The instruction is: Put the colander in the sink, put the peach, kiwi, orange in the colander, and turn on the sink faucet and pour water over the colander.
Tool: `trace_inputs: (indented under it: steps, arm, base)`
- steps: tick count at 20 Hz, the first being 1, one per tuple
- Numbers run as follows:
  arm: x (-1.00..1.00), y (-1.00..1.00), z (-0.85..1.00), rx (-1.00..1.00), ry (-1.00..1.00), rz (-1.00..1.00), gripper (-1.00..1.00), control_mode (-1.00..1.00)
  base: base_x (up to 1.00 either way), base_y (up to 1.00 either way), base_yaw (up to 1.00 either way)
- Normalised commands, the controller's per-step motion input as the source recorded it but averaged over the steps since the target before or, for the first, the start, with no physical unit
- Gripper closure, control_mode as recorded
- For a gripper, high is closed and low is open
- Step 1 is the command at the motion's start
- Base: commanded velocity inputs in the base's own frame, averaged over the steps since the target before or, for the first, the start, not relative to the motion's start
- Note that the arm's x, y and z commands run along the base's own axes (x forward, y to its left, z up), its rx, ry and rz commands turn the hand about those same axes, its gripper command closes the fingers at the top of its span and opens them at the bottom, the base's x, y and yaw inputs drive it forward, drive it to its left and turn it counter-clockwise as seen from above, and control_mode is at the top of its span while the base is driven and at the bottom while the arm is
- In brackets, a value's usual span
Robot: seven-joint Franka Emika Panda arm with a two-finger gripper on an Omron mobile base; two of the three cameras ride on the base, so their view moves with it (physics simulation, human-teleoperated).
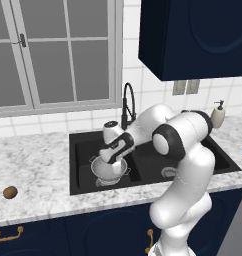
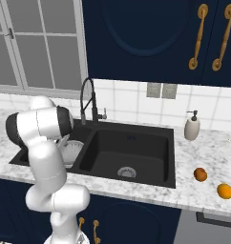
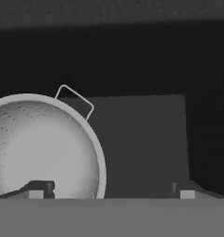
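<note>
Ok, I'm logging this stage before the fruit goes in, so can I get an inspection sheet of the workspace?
Surface: grey-white marbled counter around the black matte double-basin sink.
Job's things: shiny silver perforated metal colander sits upright in the sink's left basin, nothing in it; small dull-brown kiwi on the counter left of the sink; two orange-coloured round fruits on the counter right of it; tall black gooseneck faucet, no water running.
Clutter: beige soap pump bottle beside the sink.
Grippers: claw open, just above the colander's rim, holding nothing.
Cables: nothing seen.
Surroundings: window, white tiled wall, navy cabinets.
</note>
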Motion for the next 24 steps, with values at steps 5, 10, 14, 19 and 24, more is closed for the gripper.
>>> trace_inputs:
  steps: [5, 10, 14, 19, 24]
  arm:
    - [-0.25, 0.49, 0.78, -0.17, 0.05, -0.02, -1.0, -1.0]
    - [-0.76, 0.02, 0.58, -0.09, 0.08, 0.0, -1.0, -1.0]
    - [-0.96, -0.41, 0.34, -0.06, 0.0, 0.02, -1.0, -1.0]
    - [-0.89, -0.72, 0.17, -0.05, -0.01, 0.13, -1.0, -1.0]
    - [-0.63, -0.76, 0.22, -0.1, -0.03, 0.26, -1.0, -1.0]
  base:
    - [0.0, 0.0, 0.0]
    - [0.0, 0.0, 0.0]
    - [0.0, 0.0, 0.0]
    - [0.0, 0.0, 0.0]
    - [0.0, 0.0, 0.0]
